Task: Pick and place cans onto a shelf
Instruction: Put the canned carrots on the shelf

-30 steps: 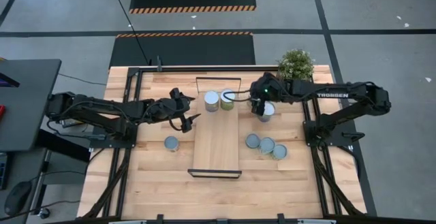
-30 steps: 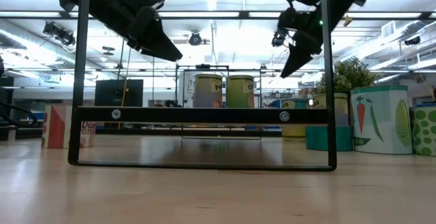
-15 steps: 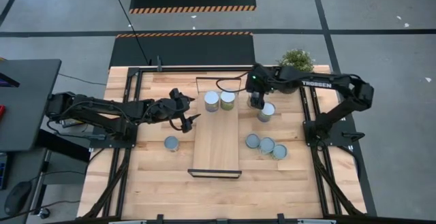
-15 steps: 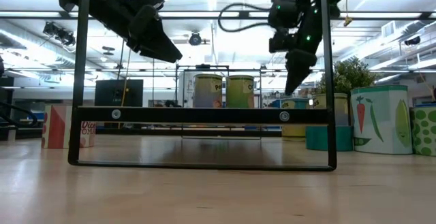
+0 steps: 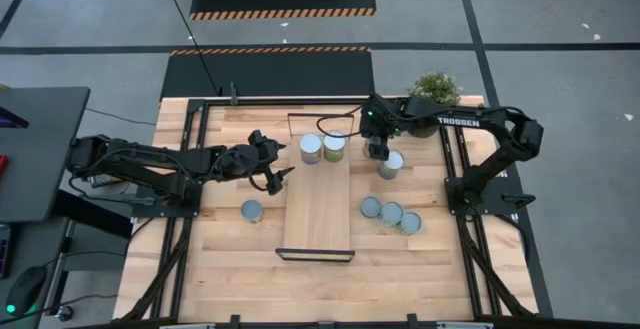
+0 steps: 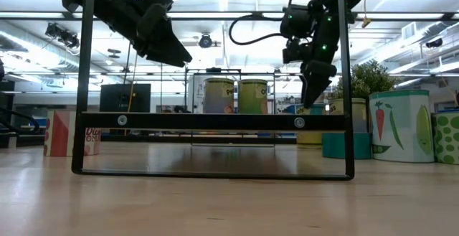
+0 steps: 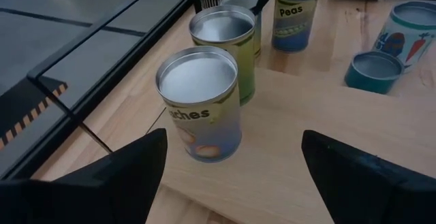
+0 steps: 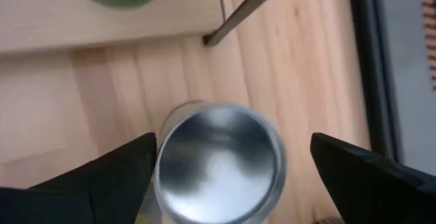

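Note:
The light-wood shelf [image 5: 318, 204] lies at the table's middle. Two cans [image 5: 311, 148] [image 5: 334, 147] stand upright on its far end; they also show in the left wrist view [image 7: 201, 101] [image 7: 225, 40]. A third can [image 5: 392, 165] stands on the table right of the shelf. My right gripper [image 5: 375, 152] is open above it, pointing down, its fingers on either side of the shiny top [image 8: 218, 163] without touching. My left gripper [image 5: 283, 174] is open and empty in the air by the shelf's left edge, facing the two cans.
One can [image 5: 251, 210] stands on the table left of the shelf. Three more [image 5: 371, 206] [image 5: 391, 213] [image 5: 410, 223] cluster right of it. A potted plant [image 5: 434, 91] stands at the far right corner. The shelf's near half is bare wood.
My right gripper has tipped to point more steeply down and has come down toward the can right of the shelf, shifting slightly toward the table's left edge as its arm folded back. The cans have stayed in place.

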Tool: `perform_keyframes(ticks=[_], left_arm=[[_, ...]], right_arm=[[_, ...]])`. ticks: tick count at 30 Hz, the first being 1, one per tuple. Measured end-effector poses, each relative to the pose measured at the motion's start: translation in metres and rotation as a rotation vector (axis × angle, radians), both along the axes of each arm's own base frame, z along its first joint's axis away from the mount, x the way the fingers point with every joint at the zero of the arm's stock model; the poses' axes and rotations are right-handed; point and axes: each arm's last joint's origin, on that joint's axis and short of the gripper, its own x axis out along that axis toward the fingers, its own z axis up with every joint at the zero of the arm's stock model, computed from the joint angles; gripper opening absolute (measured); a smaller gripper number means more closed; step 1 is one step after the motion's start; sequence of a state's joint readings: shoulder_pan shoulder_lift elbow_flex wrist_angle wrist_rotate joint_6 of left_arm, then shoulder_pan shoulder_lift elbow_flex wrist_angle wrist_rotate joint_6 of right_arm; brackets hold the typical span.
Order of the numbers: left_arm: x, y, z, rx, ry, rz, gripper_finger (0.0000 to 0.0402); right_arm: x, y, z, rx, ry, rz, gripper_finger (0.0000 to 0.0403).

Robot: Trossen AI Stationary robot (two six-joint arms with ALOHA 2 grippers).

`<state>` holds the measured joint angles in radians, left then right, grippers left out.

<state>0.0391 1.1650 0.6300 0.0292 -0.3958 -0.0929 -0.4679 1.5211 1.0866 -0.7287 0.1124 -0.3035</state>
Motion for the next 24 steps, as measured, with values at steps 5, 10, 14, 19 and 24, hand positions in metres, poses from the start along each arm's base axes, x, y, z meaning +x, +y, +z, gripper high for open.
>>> perform_keyframes(ticks=[5, 10, 14, 19, 24], left_arm=[[0.000, 0.000, 0.000, -0.019, -0.010, 0.011, 0.0345], [0.000, 0.000, 0.000, -0.021, -0.011, 0.012, 0.0345], [0.000, 0.000, 0.000, -0.014, -0.009, 0.008, 0.0345], [0.000, 0.000, 0.000, -0.012, -0.010, 0.008, 0.0345], [0.000, 0.000, 0.000, -0.012, -0.010, 0.007, 0.0345]], right_arm=[[-0.002, 0.001, -0.004, 0.036, 0.005, -0.026, 0.0384], [-0.007, 0.004, -0.016, 0.056, 0.028, -0.022, 0.0355], [-0.008, 0.004, -0.017, 0.055, 0.024, -0.021, 0.0336], [-0.007, 0.004, -0.017, 0.051, 0.012, -0.020, 0.0333], [-0.007, 0.004, -0.017, 0.064, 0.003, -0.049, 0.0333]])
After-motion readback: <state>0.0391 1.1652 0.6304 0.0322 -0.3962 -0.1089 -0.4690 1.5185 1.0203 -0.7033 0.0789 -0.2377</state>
